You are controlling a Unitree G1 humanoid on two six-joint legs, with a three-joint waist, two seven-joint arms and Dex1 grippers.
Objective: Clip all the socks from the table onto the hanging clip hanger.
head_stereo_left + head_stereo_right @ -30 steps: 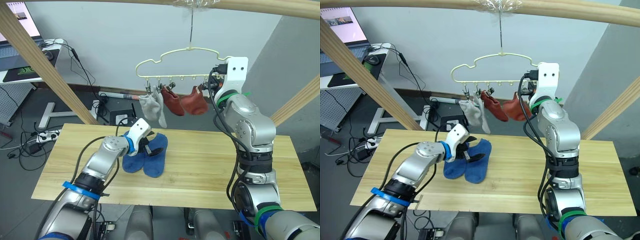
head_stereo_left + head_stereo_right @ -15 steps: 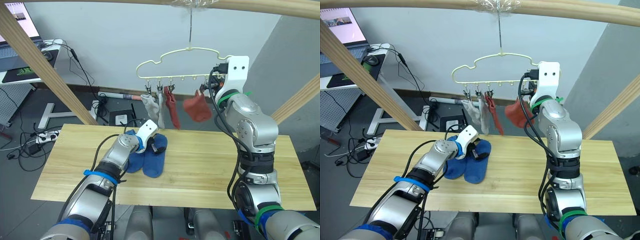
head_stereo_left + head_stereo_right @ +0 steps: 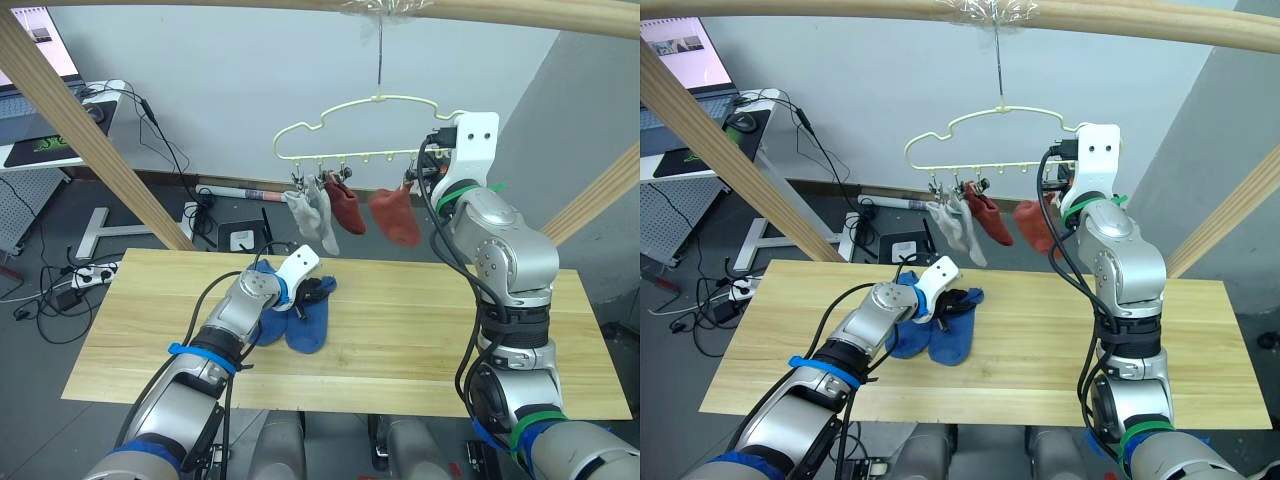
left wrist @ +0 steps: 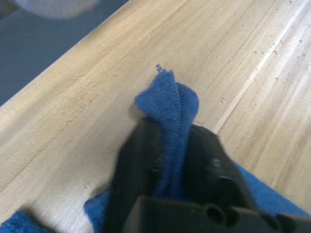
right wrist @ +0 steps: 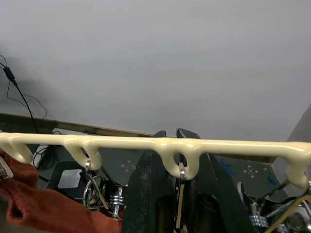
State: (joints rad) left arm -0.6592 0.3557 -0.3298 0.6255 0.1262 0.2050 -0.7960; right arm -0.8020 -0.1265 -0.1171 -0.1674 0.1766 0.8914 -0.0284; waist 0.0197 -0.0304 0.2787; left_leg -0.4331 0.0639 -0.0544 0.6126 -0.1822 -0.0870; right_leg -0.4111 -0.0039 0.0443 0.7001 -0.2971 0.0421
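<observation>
Two royal blue socks (image 3: 308, 326) lie side by side on the light wood table (image 3: 430, 330). My left gripper (image 3: 316, 291) is shut on the raised edge of one blue sock (image 4: 170, 97), pinching a fold between its black fingers (image 4: 141, 160). Above the table's far edge hangs the pale-yellow clip hanger (image 3: 350, 104). Two grey socks (image 3: 312, 216) and two rust-red socks (image 3: 346, 208) (image 3: 397, 219) are clipped to it. My right gripper (image 5: 173, 134) is shut on the hanger's lower bar at its right end, around a loop with a metal clip (image 5: 180, 171).
Thick wooden poles frame the scene: one across the top (image 3: 520, 12), one slanting at the left (image 3: 90, 140), one at the right (image 3: 600, 200). A desk with a laptop (image 3: 40, 120) and floor cables (image 3: 70, 275) lie beyond the table's left end.
My left gripper has reached further over the blue socks and closed on the edge of one. The hanging socks have swung on their clips. The right arm has stayed at the hanger.
</observation>
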